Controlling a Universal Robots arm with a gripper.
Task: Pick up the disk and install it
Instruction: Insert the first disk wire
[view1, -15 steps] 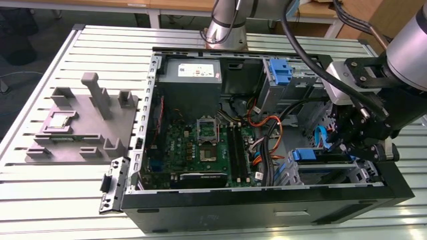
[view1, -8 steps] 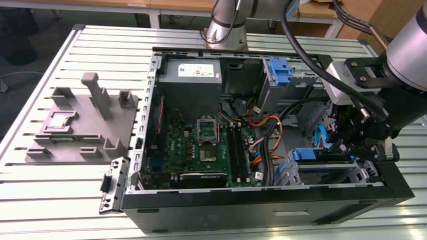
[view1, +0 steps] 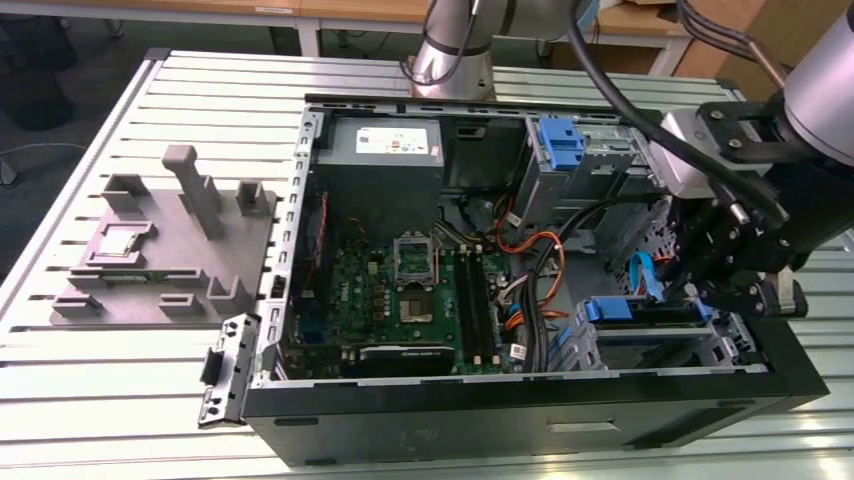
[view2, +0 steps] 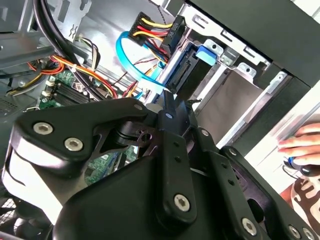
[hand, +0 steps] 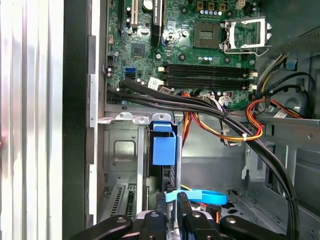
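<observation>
The disk (view1: 622, 310) sits on edge in the drive cage at the case's front corner, on the exterior view's right, its blue bracket end facing the motherboard. The first wrist view shows that blue bracket (hand: 164, 148) in the cage slot, and the second wrist view shows its blue tab (view2: 207, 53). My gripper (view1: 713, 298) hangs over the cage at the disk's outer end. Its black fingers (hand: 183, 206) stand close together, slightly open, just behind the disk, with a blue flat cable (hand: 200, 196) beside them. In the second wrist view the gripper (view2: 167, 99) points toward the cage.
The open case holds a green motherboard (view1: 400, 290), a grey power supply (view1: 380, 145) and a blue-handled bay (view1: 561, 140) at the back. Black and orange cable bundles (hand: 220, 117) cross near the cage. A grey fixture (view1: 147, 250) stands on the slotted table. A person's hand (view2: 300, 142) is outside the case.
</observation>
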